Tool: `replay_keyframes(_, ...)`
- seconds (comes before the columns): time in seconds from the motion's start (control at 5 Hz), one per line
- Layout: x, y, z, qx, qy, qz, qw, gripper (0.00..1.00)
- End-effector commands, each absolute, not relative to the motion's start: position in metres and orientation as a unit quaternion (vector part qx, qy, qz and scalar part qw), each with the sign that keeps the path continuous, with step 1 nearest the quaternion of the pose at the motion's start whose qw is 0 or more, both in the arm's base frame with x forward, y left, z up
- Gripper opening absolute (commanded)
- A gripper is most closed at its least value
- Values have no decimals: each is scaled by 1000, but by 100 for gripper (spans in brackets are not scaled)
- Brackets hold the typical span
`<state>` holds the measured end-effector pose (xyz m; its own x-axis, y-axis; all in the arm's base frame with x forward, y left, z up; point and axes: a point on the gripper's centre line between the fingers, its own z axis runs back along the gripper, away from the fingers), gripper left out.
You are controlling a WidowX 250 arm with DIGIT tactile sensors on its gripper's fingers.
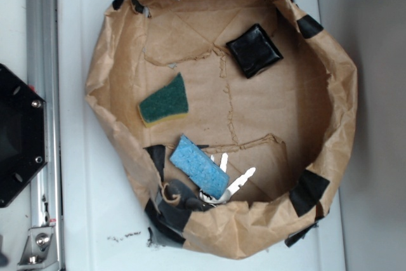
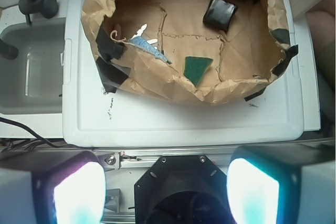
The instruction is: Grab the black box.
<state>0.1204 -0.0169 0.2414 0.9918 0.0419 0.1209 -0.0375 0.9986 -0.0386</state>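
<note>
The black box (image 1: 254,49) lies flat on the floor of the brown paper basin (image 1: 330,118), toward its upper right. In the wrist view the black box (image 2: 219,12) sits at the far side of the basin, right of centre. My gripper (image 2: 166,192) hangs well back from the basin, above the black hexagonal base plate (image 2: 181,187). Its two glowing fingers (image 2: 79,192) stand wide apart with nothing between them, so it is open. The gripper does not appear in the exterior view.
Inside the basin lie a green and yellow sponge (image 1: 164,101), a blue sponge (image 1: 199,165), white utensils (image 1: 240,179) and a dark object (image 1: 181,196). Black tape patches (image 1: 309,191) dot the rim. A metal rail (image 1: 43,118) and a sink (image 2: 29,66) lie beside the white tray (image 2: 178,124).
</note>
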Motion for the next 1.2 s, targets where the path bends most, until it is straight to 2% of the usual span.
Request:
replay_keyframes(0.0,220,-6,209,-25,-151,146,977,100)
replay_keyframes(0.2,247,6,196,-39,-189,170,966,100)
replay_keyframes(0.4,258,25,170,-59,-159,155,973,100)
replay_keyframes(1.0,258,25,170,-59,-159,155,973,100)
